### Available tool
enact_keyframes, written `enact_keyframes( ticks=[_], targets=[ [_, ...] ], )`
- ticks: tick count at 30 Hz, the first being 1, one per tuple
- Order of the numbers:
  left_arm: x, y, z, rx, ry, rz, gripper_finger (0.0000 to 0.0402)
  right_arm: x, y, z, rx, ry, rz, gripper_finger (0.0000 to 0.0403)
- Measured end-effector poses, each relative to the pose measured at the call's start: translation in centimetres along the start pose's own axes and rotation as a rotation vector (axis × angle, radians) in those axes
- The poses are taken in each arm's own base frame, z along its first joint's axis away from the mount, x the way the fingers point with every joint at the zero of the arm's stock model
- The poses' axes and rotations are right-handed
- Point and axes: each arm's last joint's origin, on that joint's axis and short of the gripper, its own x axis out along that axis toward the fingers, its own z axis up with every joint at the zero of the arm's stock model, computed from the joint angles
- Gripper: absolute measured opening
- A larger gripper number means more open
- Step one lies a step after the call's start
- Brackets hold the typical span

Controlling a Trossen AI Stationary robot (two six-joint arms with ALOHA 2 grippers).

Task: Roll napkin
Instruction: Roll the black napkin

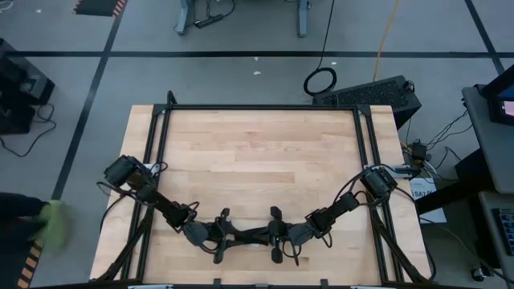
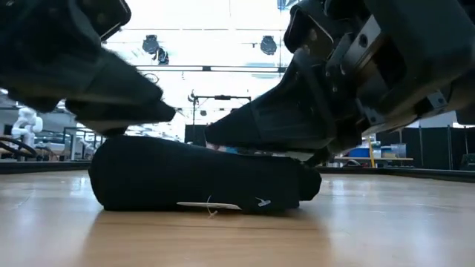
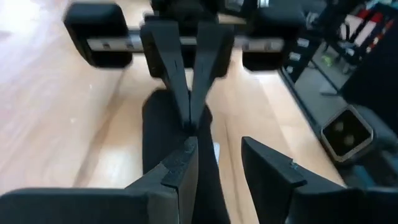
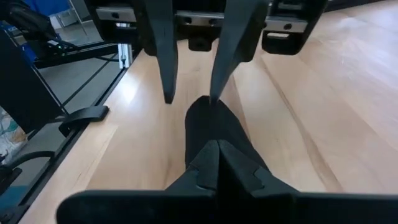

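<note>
Our right tool [image 4: 217, 163] is pinched together just above the napkin [image 2: 197, 176]. Our left tool [image 3: 217, 165] stands apart at one end, likely freeing the roll lying on the surface [image 1: 257, 152] near its front edge.

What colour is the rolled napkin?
Plain black napkin, with a small white tag; clearest in the low view.

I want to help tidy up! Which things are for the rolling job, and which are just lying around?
For the job:
- black napkin, rolled up
- left hand
- right hand

Just around:
- black ring on the floor
- grey case behind the table
</note>
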Motion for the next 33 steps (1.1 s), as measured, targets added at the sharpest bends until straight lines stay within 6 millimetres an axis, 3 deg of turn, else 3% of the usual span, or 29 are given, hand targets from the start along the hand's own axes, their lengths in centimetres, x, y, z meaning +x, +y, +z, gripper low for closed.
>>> enact_keyframes(
  ticks=[5, 12, 16, 20, 28, 33],
  targets=[
    [-0.4, -0.6, 0.7, -0.017, -0.042, -0.020, 0.0127, -0.5, 0.5, 1.6, 0.008, -0.026, 0.017, 0.0000],
    [-1.8, -3.0, -0.7, 0.000, 0.003, -0.086, 0.0127, -3.0, 2.5, 3.1, -0.055, 0.147, 0.053, 0.0000],
    [-2.8, -4.4, -1.5, 0.020, 0.023, -0.139, 0.0127, -4.1, 4.6, 1.9, -0.020, 0.174, 0.136, 0.0000],
    [-2.9, -4.4, -1.9, 0.023, 0.051, -0.122, 0.0127, -4.4, 5.5, 0.1, 0.018, 0.148, 0.076, 0.0000],
    [-1.5, -3.2, -2.8, -0.011, 0.115, -0.085, 0.0127, -3.1, 5.5, -2.0, 0.020, 0.139, -0.001, 0.0000],
    [-0.3, -3.1, -3.1, -0.009, 0.127, -0.080, 0.0127, -2.4, 4.6, -1.9, 0.030, 0.155, -0.044, 0.0000]
  ],
)
